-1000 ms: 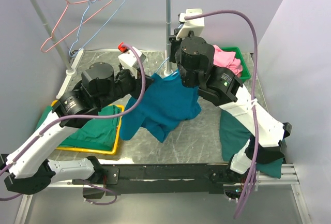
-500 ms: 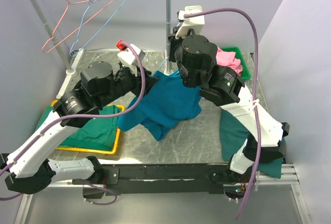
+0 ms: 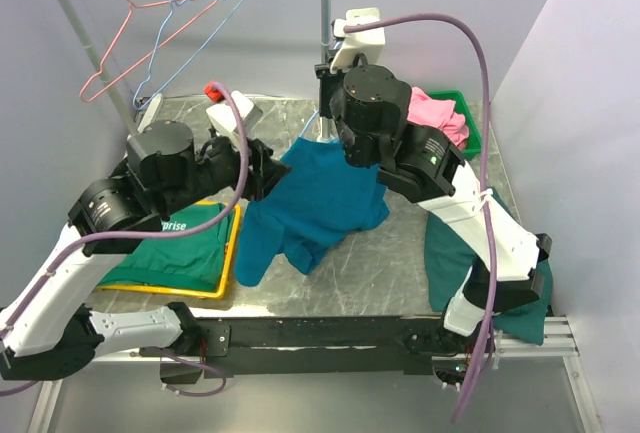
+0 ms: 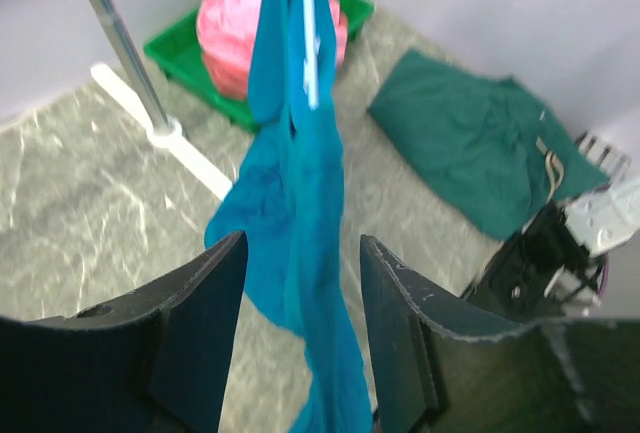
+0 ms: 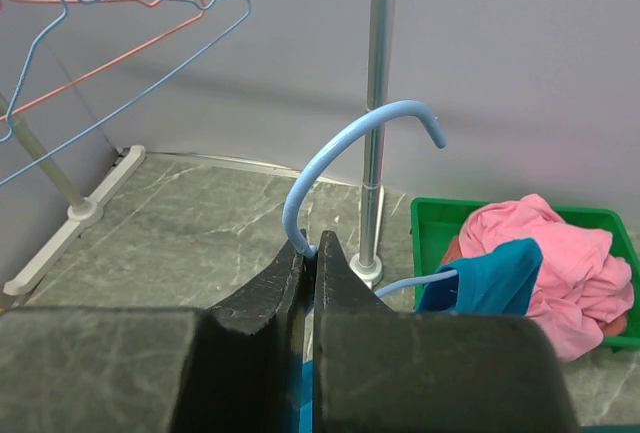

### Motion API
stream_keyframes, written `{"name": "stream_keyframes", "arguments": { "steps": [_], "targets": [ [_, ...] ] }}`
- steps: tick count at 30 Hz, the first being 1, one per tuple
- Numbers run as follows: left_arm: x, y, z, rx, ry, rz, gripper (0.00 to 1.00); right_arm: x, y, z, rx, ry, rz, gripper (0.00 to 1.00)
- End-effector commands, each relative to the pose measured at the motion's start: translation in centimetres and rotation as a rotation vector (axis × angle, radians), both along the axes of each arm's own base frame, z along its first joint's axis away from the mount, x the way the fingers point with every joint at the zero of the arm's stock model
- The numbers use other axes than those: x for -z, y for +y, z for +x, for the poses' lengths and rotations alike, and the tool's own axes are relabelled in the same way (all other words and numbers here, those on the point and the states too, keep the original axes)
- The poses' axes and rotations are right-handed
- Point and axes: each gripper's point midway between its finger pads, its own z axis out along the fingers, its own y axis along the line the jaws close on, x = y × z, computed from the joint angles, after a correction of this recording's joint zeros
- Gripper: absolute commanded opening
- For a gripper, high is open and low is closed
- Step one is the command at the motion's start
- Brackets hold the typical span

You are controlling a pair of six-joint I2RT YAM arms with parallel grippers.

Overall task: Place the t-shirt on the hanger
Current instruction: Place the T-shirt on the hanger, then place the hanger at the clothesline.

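The left hand (image 4: 300, 253) has just let go. A moment ago its fingers were pinched on the shirt (image 4: 300, 173). Now they stand wide apart, and the shirt hangs loose in the gap between them with neither finger squeezing it. The left arm has also pulled back a little to its own side, and the low corner of the shirt has dropped down under the hand. The right hand (image 5: 310, 245) has not changed. Its fingers are shut tight on the hanger (image 5: 403, 106), just under the hook, which sticks up above the hand. The shirt hangs down below that hand from the hanger wire, so the right hand alone now carries both things. I think the left hand is closing to grip the shirt again. A bit of blue cloth sits over the wire just to the right of the right hand's fingers, but I cannot tell if both shoulders are on. The shirt looks bunched and long, not spread out, so it may need more tugging.
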Motion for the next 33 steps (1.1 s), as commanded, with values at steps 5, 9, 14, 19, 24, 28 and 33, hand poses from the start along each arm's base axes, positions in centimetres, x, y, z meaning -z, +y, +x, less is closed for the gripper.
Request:
{"name": "stream_keyframes", "arguments": {
  "steps": [5,9,14,19,24,28,33],
  "targets": [
    [4.4,-0.1,0.4,-0.019,0.113,0.115,0.48,-2.1,0.0,0.0,0.012,-0.043,0.055,0.00],
    [4.8,-0.2,1.3,-0.056,0.097,0.095,0.30,-1.7,0.4,0.0,0.001,-0.034,0.054,0.00],
    [4.5,1.0,2.3,-0.157,0.060,0.040,0.01,-1.0,0.7,0.0,-0.012,-0.020,0.050,0.00],
    [1.4,2.5,1.7,-0.186,-0.005,-0.055,0.01,-0.5,1.2,-0.8,-0.090,-0.023,0.054,0.27],
    [-1.2,3.8,0.6,-0.185,-0.033,-0.101,0.01,-0.5,1.9,-2.2,-0.200,-0.024,0.113,0.70],
    [-2.7,5.9,0.2,-0.250,-0.045,-0.121,0.01,-1.7,0.6,-4.0,-0.268,-0.051,0.184,0.91],
    [-5.1,8.3,-0.2,-0.308,-0.085,-0.111,0.01,0.1,-0.9,-5.8,-0.320,-0.053,0.261,1.00]
  ]
}}
